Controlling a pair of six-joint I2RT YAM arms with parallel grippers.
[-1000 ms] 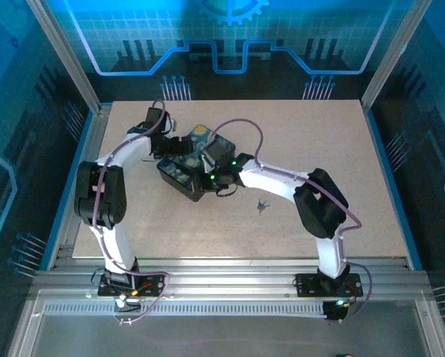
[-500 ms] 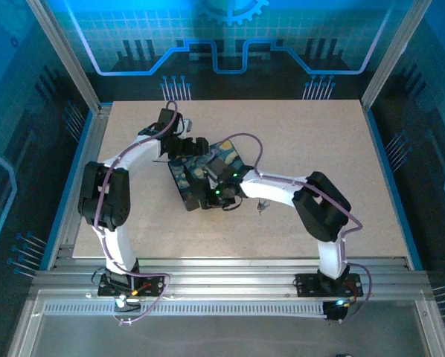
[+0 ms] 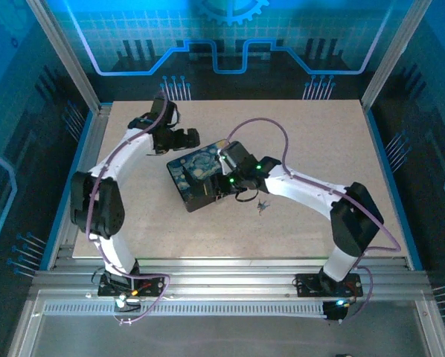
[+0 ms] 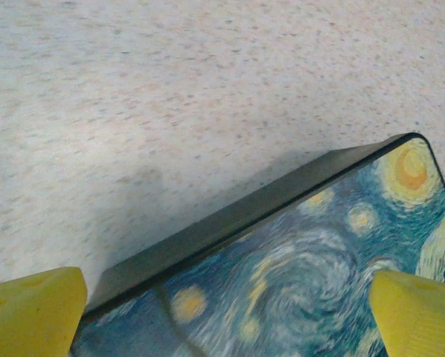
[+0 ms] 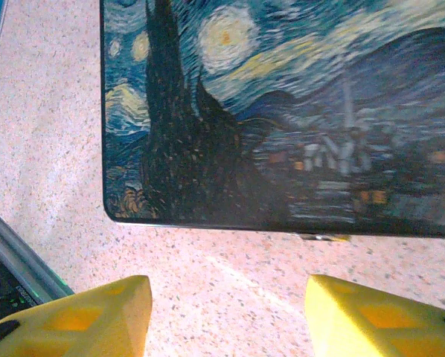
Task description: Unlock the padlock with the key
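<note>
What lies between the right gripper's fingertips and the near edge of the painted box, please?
Bare speckled table separates the right gripper from the painted box; the right wrist view shows this stretch.

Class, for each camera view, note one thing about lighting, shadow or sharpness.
Top external: a bluish cast around the edges, with the table evenly lit and pale. Left wrist: the box throws a soft grey shadow on the table beyond its edge. Right wrist: the box's painted lid looks smeared towards the right.
</note>
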